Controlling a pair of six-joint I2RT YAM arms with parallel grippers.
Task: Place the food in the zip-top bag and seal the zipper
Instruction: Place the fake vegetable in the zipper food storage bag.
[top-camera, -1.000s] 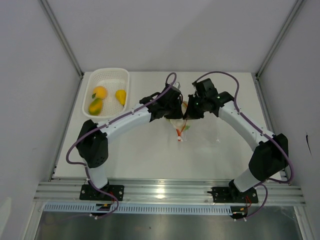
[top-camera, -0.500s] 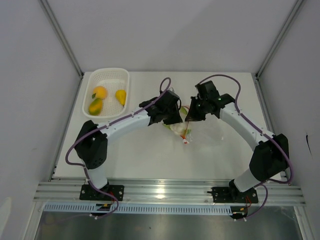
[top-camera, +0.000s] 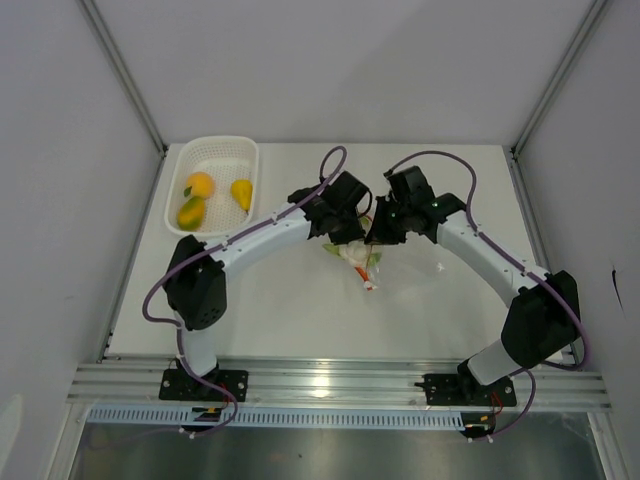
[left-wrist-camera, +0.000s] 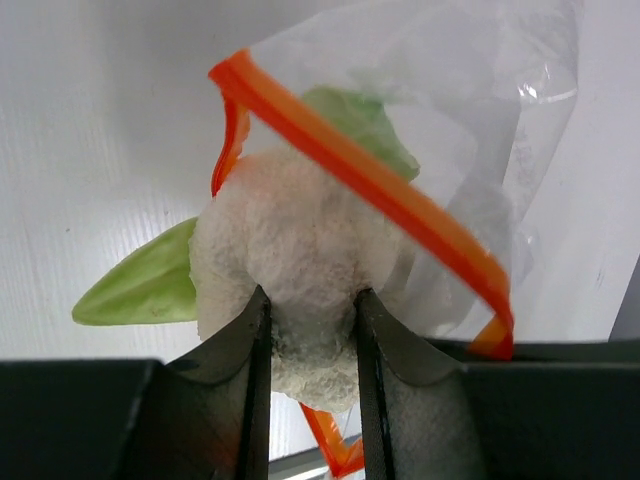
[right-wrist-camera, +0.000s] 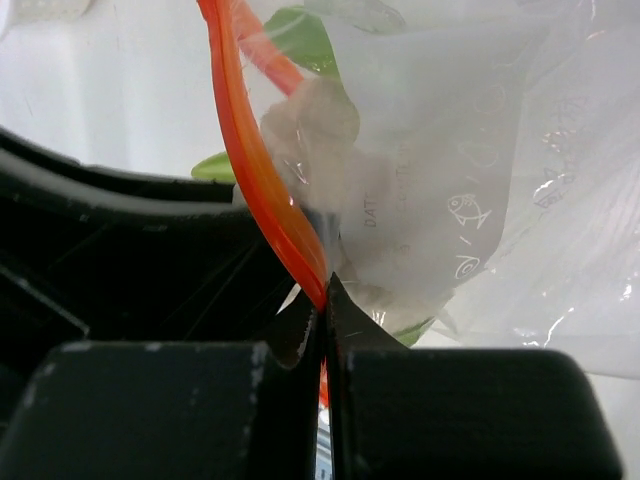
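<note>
Between jaws of the left gripper (left-wrist-camera: 312, 300): white cauliflower piece (left-wrist-camera: 290, 260), pinched, at the mouth of the zip-top bag (left-wrist-camera: 500, 110), zipper (left-wrist-camera: 400, 195) crossing it. Jaws of the right gripper (right-wrist-camera: 322, 300): pressed together on that zipper. Far left, well apart: white basket (top-camera: 215, 147) holding three fruits (top-camera: 201, 184).

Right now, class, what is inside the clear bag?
The white cauliflower, held by the left gripper, sits partway through the bag mouth, with one green leaf behind the plastic. The bag's crumpled far end cannot be read.
</note>
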